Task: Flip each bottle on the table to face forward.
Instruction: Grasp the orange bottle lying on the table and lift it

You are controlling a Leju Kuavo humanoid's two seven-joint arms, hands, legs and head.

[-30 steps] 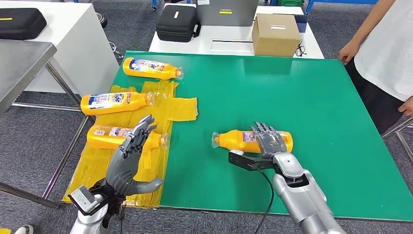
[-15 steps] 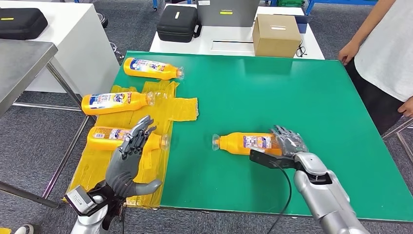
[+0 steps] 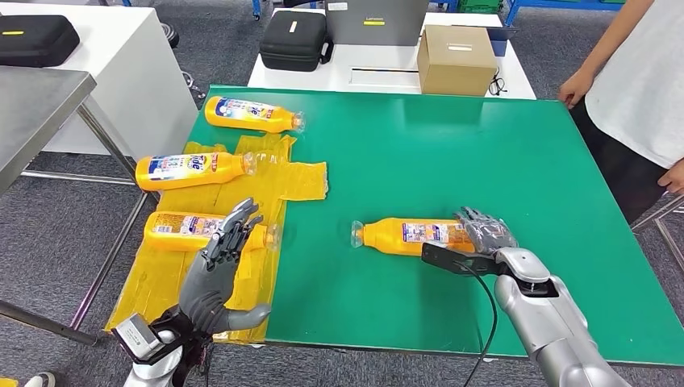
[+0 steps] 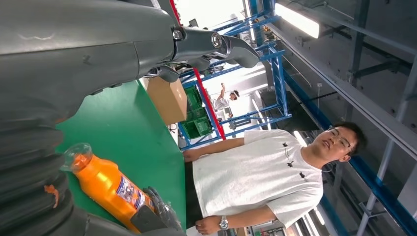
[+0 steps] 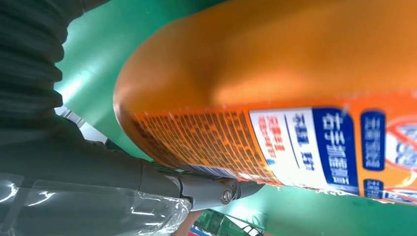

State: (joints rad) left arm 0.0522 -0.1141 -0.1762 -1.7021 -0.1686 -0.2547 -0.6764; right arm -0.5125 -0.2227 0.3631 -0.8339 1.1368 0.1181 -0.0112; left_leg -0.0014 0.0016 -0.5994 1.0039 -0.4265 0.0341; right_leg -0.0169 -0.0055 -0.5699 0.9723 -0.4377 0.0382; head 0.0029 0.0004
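Head view shows my left robot hand (image 3: 216, 278) raised near the desk (image 3: 484, 153) edge, fingers spread, holding nothing. Farther on, my right robot hand (image 3: 482, 232) is open at the base of the orange bottle (image 3: 407, 235) lying mid-desk, cap pointing left.

The head view looked down from high over the green worktop (image 3: 452, 161). The left wrist view sat sideways, facing across it. The right wrist view pressed close against the orange bottle (image 5: 275, 83), which all three shared
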